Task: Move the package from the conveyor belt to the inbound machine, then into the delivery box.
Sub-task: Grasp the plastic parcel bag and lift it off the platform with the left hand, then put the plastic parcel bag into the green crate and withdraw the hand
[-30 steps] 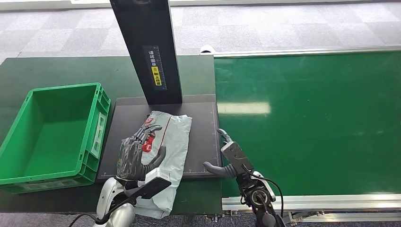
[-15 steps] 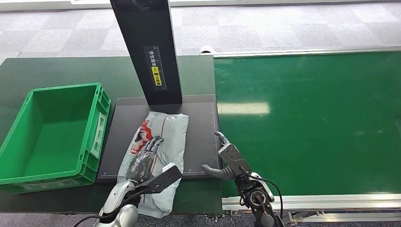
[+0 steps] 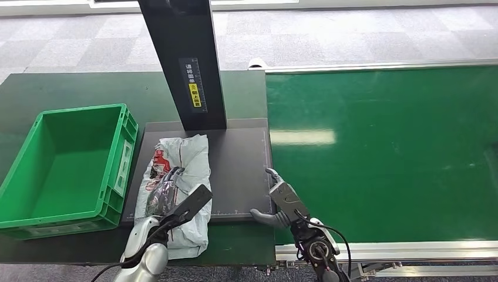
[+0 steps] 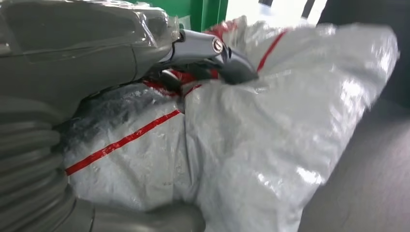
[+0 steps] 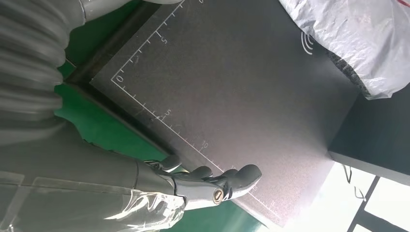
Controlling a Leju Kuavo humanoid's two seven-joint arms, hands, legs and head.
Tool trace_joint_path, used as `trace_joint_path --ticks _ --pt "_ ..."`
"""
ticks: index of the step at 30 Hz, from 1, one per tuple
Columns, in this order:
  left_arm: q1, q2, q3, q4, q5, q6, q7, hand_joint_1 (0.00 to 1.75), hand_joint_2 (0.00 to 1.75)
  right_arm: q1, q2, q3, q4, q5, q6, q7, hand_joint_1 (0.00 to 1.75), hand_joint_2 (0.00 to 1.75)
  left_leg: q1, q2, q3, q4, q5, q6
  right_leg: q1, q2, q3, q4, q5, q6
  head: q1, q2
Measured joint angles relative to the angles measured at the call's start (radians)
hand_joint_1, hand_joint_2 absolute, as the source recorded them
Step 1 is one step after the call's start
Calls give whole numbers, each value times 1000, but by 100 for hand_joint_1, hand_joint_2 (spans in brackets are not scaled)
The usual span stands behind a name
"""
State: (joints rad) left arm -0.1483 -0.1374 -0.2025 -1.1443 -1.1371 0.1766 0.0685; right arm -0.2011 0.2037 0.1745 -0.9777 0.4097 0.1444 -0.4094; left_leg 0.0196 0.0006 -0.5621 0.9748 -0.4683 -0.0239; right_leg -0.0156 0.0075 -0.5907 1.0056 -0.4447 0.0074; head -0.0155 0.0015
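Grey plastic package (image 3: 176,188) with red print and a red stripe, lying on the left part of the black scanning plate (image 3: 238,170) of the inbound machine, near end hanging over the plate's front edge onto the dark table (image 3: 70,85); sitting nearer the green delivery box (image 3: 120,126) than half a second ago, when sprawled more toward the plate's middle; dragged sideways, by the look of it, under the left hand (image 3: 163,191); probably the second leg of the task under way, belt-to-machine step done, drop into the box not yet made.

Left hand resting on top of the package, fingers (image 4: 212,50) curled into the crumpled film in the left wrist view, gripping a fold of it; right hand (image 3: 277,198) parked at the plate's near right corner, holding nothing, fingers (image 5: 227,181) loosely bent and apart; drawn slightly back and toward the plate since a second ago.

Green conveyor belt (image 3: 382,153) to the right, bare and glossy.

Writing: yellow-and-white label (image 3: 193,85) of Chinese characters on the machine's black column (image 3: 182,59), too small to read with certainty; ruler ticks with 0, 5 and 10 along the plate's edge in the right wrist view, plus a small wave symbol near the package; red print on the package illegible.
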Motion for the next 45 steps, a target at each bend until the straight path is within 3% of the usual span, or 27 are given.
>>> trace_joint_path --ticks 12,16,22,31,35,38,45 --pt "19 12 3 -2 99 212 -133 175 175 14 0 0 -27 -5 3 10 0 175 0 0 -4 0 0 0 0 0 -4 0 0 0 0 0" --pt "31 13 3 -19 159 305 -215 175 0 13 0 2 -27 -9 3 8 0 175 0 0 -5 0 0 0 0 0 -5 0 0 0 0 0" --pt "41 8 -1 -89 318 451 -427 175 0 -7 2 17 -19 -19 0 -1 0 175 0 0 -5 0 0 0 0 0 -6 0 0 0 0 0" --pt "43 5 -9 -145 393 495 -497 175 0 -21 6 28 -5 -27 -7 -5 0 175 0 0 -6 0 0 0 0 0 -6 0 0 0 0 0" --pt "60 -21 9 -213 475 515 -672 175 0 -21 6 35 -1 -39 -16 -9 0 175 0 0 -6 0 0 0 0 0 -7 0 0 0 0 0" --pt "81 -60 47 -339 429 518 -755 175 0 -21 6 42 5 -50 -23 -18 0 175 0 0 -7 0 0 0 0 0 -7 0 0 0 0 0" --pt "67 -132 184 -594 204 523 -763 175 0 -15 5 60 17 -66 -41 -29 0 175 0 0 -7 0 0 0 0 0 -7 0 0 0 0 0"
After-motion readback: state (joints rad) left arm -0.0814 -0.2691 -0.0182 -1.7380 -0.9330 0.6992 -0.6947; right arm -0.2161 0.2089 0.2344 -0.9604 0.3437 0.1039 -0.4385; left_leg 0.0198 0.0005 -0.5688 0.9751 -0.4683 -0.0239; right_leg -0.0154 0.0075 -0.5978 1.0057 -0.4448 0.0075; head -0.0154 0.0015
